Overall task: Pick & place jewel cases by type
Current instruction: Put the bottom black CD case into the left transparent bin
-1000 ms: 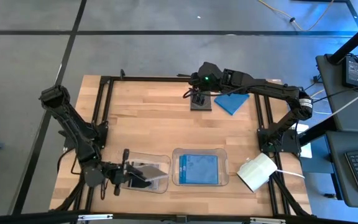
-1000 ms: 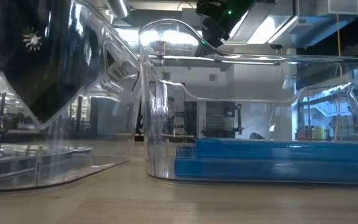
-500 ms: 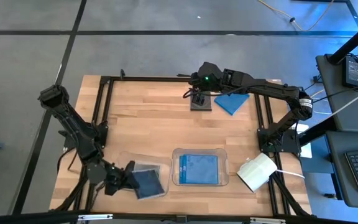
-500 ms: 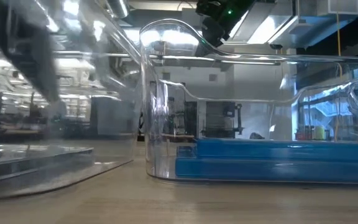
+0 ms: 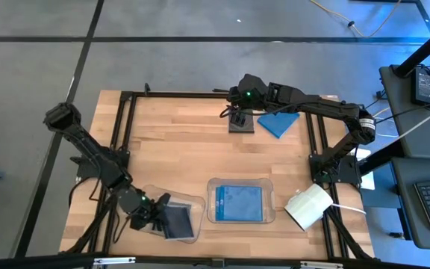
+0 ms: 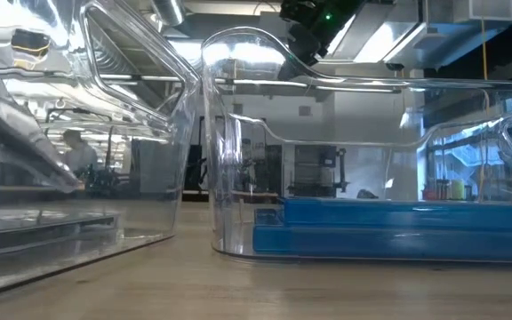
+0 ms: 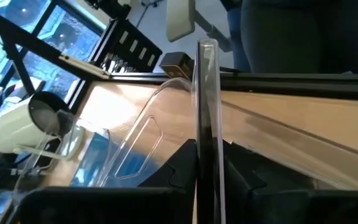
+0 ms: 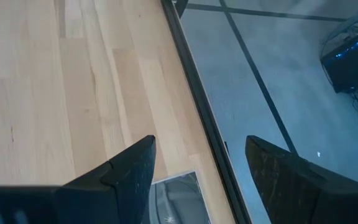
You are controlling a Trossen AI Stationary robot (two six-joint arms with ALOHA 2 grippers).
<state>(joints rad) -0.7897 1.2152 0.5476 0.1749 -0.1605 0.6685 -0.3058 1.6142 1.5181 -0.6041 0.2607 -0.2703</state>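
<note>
**A:** Swung down in the last second: left gripper (image 5: pixel 155 210) took the dark jewel case (image 5: pixel 176 221) from up on edge to leaning into the left clear tray (image 5: pixel 198 200). Right arm didn't move.

**B:** Grip state?

**A:** Left fingers were pinched nearly shut on the case edge; the left wrist view showed it edge-on (image 7: pixel 206 124) between them. Right gripper (image 5: pixel 238 117) was wide open and held nothing, parked above a dark case (image 5: pixel 241 125) at the table's far edge, blue case (image 5: pixel 278 122) just beside it. Another blue one (image 5: pixel 239 203) sat in the right tray (image 5: pixel 269 184).

**B:** Risks?

**A:** Case looked off flat and close to the tray's front wall. My guess: release there and it props on the rim or tips out. Thin-edge pinch could also let it twist.

**B:** Arm pose?

**A:** Left arm was folded low along the table's left side, wrist dipped toward the tray. Right arm was stretched across the far edge.
</note>
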